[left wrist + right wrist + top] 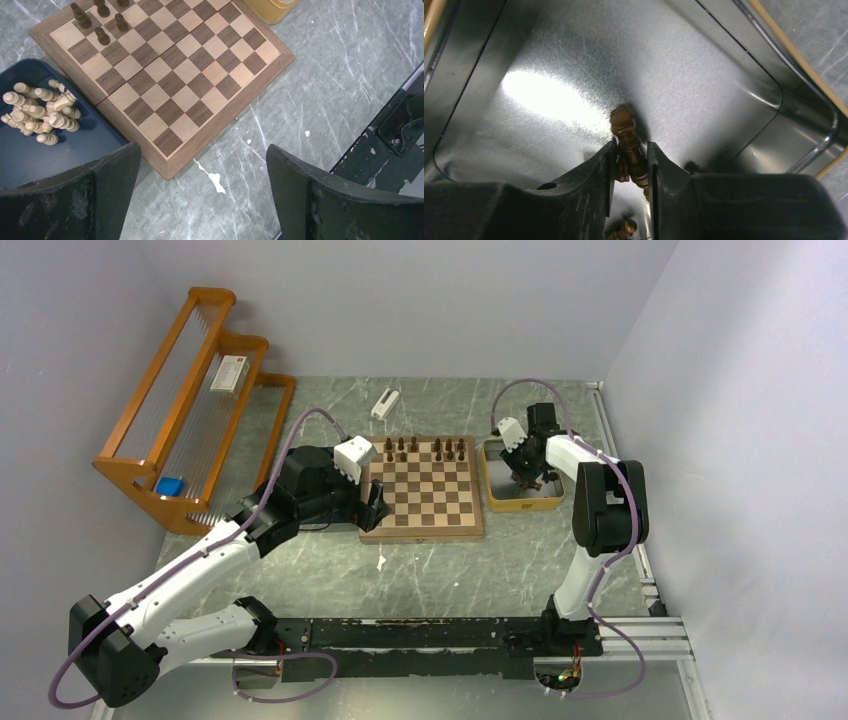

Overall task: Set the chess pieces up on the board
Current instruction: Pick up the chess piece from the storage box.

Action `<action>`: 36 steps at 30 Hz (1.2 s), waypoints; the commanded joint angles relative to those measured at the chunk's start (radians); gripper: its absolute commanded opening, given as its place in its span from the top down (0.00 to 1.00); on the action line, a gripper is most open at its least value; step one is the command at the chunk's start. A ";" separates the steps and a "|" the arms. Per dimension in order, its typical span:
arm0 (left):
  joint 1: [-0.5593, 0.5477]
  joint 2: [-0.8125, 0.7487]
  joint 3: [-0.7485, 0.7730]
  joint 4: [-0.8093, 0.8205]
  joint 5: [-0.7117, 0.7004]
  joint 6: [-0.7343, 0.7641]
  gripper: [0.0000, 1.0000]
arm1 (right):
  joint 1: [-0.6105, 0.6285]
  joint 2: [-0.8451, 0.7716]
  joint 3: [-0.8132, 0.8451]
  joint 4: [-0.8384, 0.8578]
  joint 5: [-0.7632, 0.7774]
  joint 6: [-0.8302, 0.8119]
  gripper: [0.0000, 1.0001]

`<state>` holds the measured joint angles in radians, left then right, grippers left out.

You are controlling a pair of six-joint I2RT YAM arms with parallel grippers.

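Tabletop [500, 570], grey veined stone, bears the board [425, 490] between pale walls [420, 300].

Fingers of the right claw [631, 147] mask the lower half of a dark piece [624, 122]; the blue tray [30, 155] is cropped at frame edge; far-row pieces [420, 448] on the board [425, 500] too small to identify

Board [430, 505] lies open through the middle; dark pieces [425, 448] crowd 12 o'clock (yellow tray [510, 505] walls 3, blue tray [25, 165] 9).
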<state>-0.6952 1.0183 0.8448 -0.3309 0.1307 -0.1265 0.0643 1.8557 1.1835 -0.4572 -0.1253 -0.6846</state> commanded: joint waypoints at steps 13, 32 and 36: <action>0.023 0.005 0.000 0.027 -0.023 -0.012 0.01 | -0.002 -0.092 0.042 -0.016 -0.079 0.011 0.86; 0.028 0.150 0.159 0.009 0.041 -0.150 0.16 | 0.035 -0.433 -0.099 0.248 -0.333 0.233 0.88; 0.027 0.200 0.225 0.049 0.079 -0.213 0.20 | 0.035 -0.500 -0.145 0.306 -0.388 0.281 0.88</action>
<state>-0.6746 1.1904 0.9863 -0.3363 0.1421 -0.2630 0.0978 1.4082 1.0782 -0.2630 -0.4217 -0.4797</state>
